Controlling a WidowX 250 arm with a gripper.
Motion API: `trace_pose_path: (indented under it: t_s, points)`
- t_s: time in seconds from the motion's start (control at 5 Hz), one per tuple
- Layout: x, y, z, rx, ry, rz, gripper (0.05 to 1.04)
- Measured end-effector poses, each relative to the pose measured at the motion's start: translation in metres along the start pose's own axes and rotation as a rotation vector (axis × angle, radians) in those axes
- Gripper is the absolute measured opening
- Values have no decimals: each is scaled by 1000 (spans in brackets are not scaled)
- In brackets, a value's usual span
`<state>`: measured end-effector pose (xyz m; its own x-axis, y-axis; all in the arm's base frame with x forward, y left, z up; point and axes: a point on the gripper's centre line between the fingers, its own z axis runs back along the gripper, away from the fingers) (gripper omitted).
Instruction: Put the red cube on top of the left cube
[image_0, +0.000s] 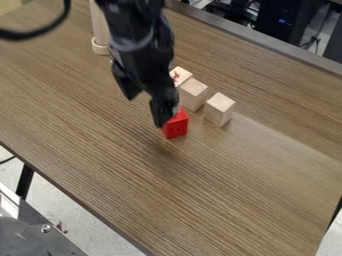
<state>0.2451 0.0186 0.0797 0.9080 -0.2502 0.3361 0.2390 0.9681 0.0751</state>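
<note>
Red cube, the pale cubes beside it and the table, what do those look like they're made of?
The red cube could be painted wood or plastic; its solid red coat hides any grain. The pale cubes look like bare, matte wood, from their light tan faces. The table seems wood or wood-look laminate, with streaky brown grain and a smooth finish.

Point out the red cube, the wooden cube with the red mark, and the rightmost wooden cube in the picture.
Red cube (176, 129): camera view, front face.
Red-marked wooden cube (182, 73): camera view, top face.
Rightmost wooden cube (221, 102): camera view, top face.
</note>
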Motion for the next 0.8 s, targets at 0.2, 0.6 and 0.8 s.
trace_pose_path:
  t_s: [0.2, 0.6, 0.8]
  points:
    - [-2, -5, -12, 4, -28, -86, 999]
    - [1, -11, -15, 12, -51, -132, 999]
    - [1, -11, -15, 12, -50, -133, 999]
